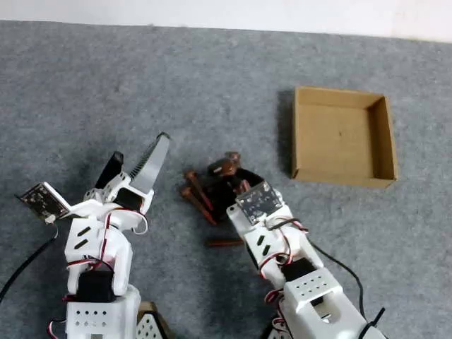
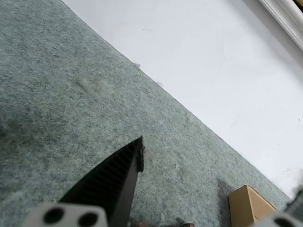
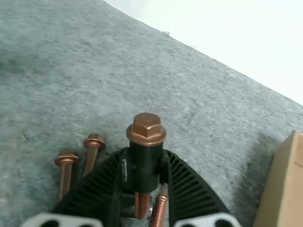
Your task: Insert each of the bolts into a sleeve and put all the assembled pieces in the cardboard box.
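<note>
My right gripper [image 1: 227, 178] [image 3: 144, 156] is shut on a black sleeve [image 3: 143, 168] with a copper bolt pushed through it; the bolt's hex head [image 3: 146, 128] [image 1: 229, 165] sticks out past the fingertips. Two loose copper bolts [image 1: 198, 196] [image 3: 93, 146] lie side by side on the grey carpet just left of that gripper. A third bolt [image 1: 224, 243] lies beside the right arm. The cardboard box [image 1: 306, 134] [image 3: 284, 189] stands open and empty at the right. My left gripper [image 1: 134, 164] hangs open over bare carpet to the left of the bolts, its black finger [image 2: 116, 179] pointing toward the far wall.
Grey carpet [image 1: 141, 85] covers the table up to a white wall [image 2: 199, 56] at the back. The box corner [image 2: 248, 204] is visible past the left finger. Open carpet lies between the bolts and the box.
</note>
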